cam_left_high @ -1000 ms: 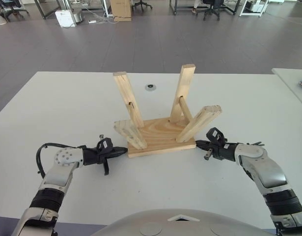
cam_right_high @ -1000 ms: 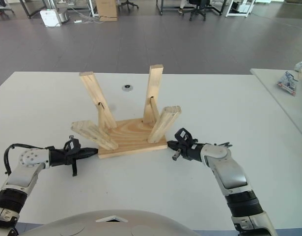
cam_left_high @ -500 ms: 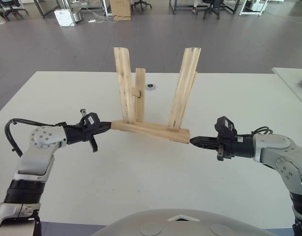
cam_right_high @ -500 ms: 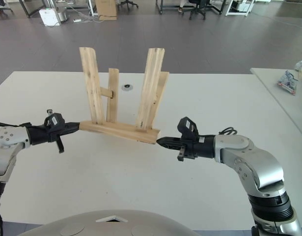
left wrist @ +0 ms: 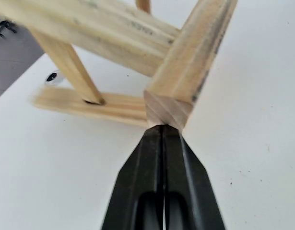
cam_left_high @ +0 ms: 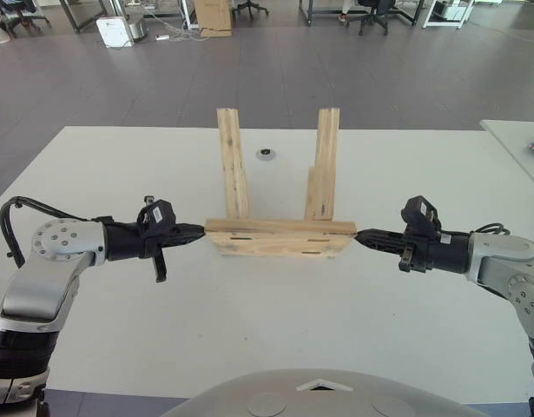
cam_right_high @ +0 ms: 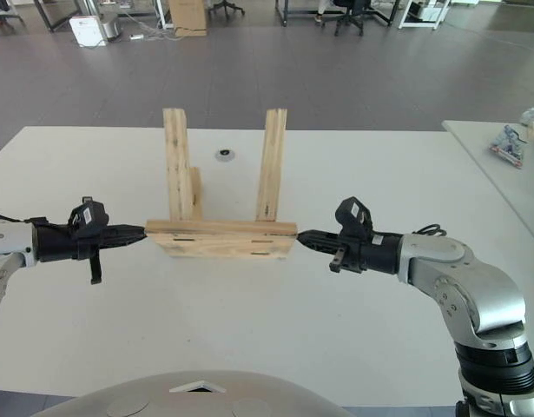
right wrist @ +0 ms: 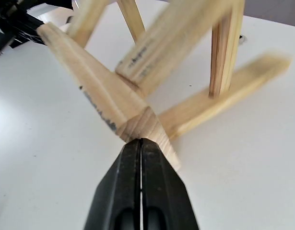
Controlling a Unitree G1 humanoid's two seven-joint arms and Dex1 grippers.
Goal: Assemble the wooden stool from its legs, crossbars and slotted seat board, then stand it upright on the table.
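Observation:
The assembled wooden stool is pinched between my two grippers above the white table (cam_left_high: 275, 330). Its slotted seat board (cam_left_high: 280, 237) is level and turned on edge, with its face toward me. Two legs (cam_left_high: 234, 165) (cam_left_high: 326, 161) show beyond it, pointing up and away. My left gripper (cam_left_high: 200, 231) is shut, its tip pressed against the board's left end (left wrist: 169, 109). At the board's right end (right wrist: 142, 123), my right gripper (cam_left_high: 360, 236) is also shut and presses with its tip. Crossbars and further legs appear in the wrist views.
A small dark round fitting (cam_left_high: 266, 155) sits in the table behind the stool. A second table (cam_left_high: 518, 139) stands at the far right with a small packet (cam_right_high: 510, 143) on it. Open floor and office furniture lie beyond.
The stool lay upside down on the table a second ago. Both grippers have raised it by the board's ends and turned it, so the board now stands level on edge.

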